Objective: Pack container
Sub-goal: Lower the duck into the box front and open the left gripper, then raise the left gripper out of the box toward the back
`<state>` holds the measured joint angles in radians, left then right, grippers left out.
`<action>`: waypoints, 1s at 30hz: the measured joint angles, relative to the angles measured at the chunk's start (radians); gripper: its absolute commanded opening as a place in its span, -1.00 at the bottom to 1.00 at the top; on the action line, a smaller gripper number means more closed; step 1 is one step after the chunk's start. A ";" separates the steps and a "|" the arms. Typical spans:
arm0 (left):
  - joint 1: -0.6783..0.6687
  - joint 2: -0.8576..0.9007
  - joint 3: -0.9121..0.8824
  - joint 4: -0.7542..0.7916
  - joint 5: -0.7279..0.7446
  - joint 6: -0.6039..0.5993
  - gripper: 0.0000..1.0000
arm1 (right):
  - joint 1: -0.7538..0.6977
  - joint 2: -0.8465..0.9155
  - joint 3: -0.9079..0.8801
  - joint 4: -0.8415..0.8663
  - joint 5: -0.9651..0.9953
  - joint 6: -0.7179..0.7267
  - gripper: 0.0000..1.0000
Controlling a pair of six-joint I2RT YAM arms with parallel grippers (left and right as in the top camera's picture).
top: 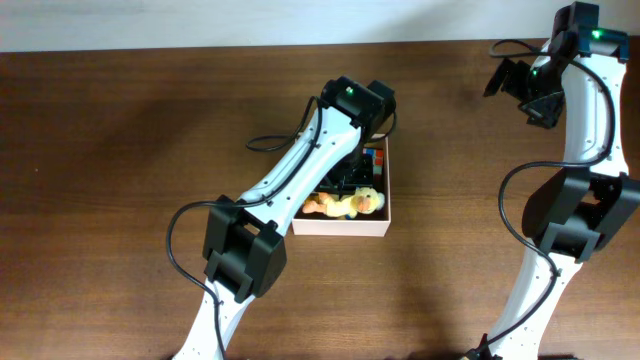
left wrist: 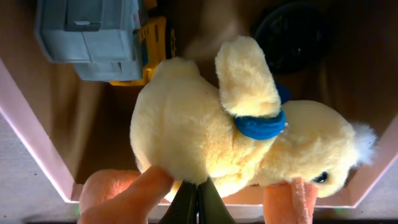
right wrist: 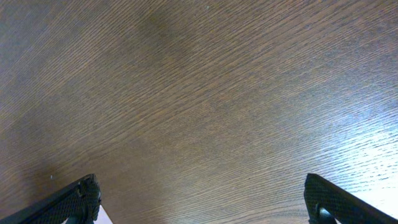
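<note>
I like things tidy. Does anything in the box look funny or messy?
Nothing is spilled or broken. The duck just hangs over the box, near a grey truck, with the shut left pincer holding it.

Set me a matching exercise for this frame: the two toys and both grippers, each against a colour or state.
1. plush duck
2. toy truck
3. left gripper
4. right gripper

A. open, over the table
B. grey and yellow
C. shut, at the container
D. pale yellow, blue band

Pairs: 1-D, 2-B, 3-C, 4-A.
</note>
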<state>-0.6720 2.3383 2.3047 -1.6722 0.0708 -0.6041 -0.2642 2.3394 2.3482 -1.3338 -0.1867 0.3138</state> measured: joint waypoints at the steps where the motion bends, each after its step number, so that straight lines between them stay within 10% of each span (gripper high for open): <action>1: 0.000 0.000 -0.006 0.006 0.000 0.000 -0.96 | 0.000 0.000 0.000 0.000 0.000 0.000 0.98; 7: 0.000 0.000 -0.035 0.054 0.001 0.000 -0.93 | 0.000 0.000 0.000 0.000 0.000 -0.001 0.98; 14: 0.000 0.000 -0.048 0.065 0.003 -0.009 0.46 | 0.000 0.000 0.000 0.000 0.000 0.000 0.98; 30: 0.019 0.000 -0.048 0.104 0.004 -0.013 0.53 | 0.000 0.000 0.000 0.000 0.000 0.000 0.98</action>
<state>-0.6525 2.3383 2.2566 -1.5681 0.0750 -0.6174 -0.2642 2.3394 2.3482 -1.3338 -0.1867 0.3141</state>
